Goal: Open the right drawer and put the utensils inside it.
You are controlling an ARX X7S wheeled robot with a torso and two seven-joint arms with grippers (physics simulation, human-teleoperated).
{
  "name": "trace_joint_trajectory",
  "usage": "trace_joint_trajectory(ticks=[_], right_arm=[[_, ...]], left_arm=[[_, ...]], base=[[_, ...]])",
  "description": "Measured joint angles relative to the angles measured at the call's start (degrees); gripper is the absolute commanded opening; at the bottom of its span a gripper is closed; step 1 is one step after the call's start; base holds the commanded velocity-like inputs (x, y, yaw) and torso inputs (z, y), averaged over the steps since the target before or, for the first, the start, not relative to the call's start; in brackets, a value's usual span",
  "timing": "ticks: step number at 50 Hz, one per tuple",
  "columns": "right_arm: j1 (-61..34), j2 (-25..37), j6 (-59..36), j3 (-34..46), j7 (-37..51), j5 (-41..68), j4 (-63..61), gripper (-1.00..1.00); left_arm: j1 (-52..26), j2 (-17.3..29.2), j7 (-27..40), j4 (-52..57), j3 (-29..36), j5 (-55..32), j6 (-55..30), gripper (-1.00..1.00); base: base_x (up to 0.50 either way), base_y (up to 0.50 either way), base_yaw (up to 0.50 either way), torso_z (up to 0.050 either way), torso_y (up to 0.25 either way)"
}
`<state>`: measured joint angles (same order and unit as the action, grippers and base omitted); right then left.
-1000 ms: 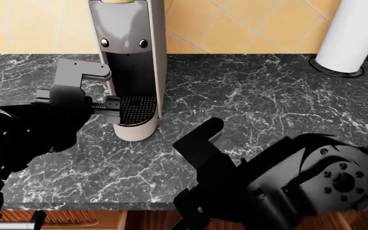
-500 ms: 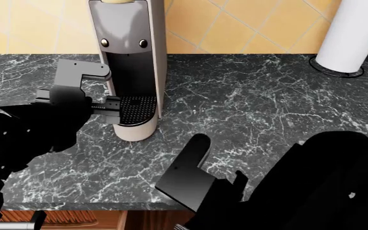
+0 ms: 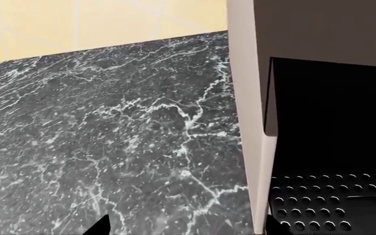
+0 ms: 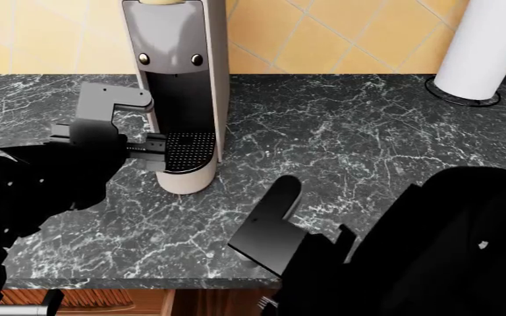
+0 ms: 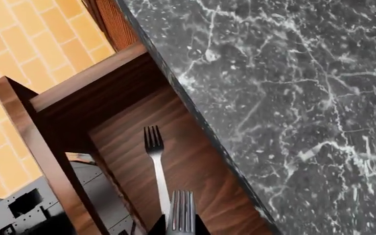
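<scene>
In the right wrist view the right drawer [image 5: 201, 161] stands pulled open below the counter edge, its wooden floor showing. One pale grey fork [image 5: 156, 166] lies flat on that floor. The tines of a second, darker fork [image 5: 182, 208] stick out between the fingers of my right gripper [image 5: 181, 229], which is shut on it above the drawer. In the head view the right arm [image 4: 429, 250] hides the drawer and both utensils. My left gripper [image 4: 152, 146] hangs open beside the coffee machine's drip tray; its two tips sit far apart around the left gripper [image 3: 186, 231] midpoint, holding nothing.
A grey coffee machine [image 4: 178, 92] stands at the back left of the dark marble counter [image 4: 341, 138]. A white paper-towel roll [image 4: 481, 46] stands at the back right. Another wooden drawer front [image 4: 103, 301] shows under the counter's front edge at the left.
The right arm has swung, its black bulk now filling the lower right of the head view, and its dark plate has shifted slightly right and up. The left arm has stayed put.
</scene>
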<state>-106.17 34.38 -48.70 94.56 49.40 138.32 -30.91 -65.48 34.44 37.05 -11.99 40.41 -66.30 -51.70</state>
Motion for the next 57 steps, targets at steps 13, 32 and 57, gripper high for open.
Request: trace_joint_trajectory(ticks=[13,32,57], right_arm=[[0.56,0.21,-1.05,0.31,-0.84,-2.22,2.0,-1.0],[0.97,0.56,-0.55,-1.1,-1.63,-4.87,2.35,1.0],[-2.86,3.38,0.99,-3.86,0.71,-2.5,0.48,1.0]], left_arm=[[0.14,0.02,-0.05,-0.01,0.02,-0.05,0.11,1.0],[0.11,-0.02,-0.15,-0.12,0.11,-0.03,0.18,1.0],[0.0,0.12,0.01,0.29,0.02,-0.43,-0.03,1.0]], base=[[0.0,0.0,0.0,0.0,0.0],[0.0,0.0,0.0,0.0,0.0],[0.0,0.0,0.0,0.0,0.0]])
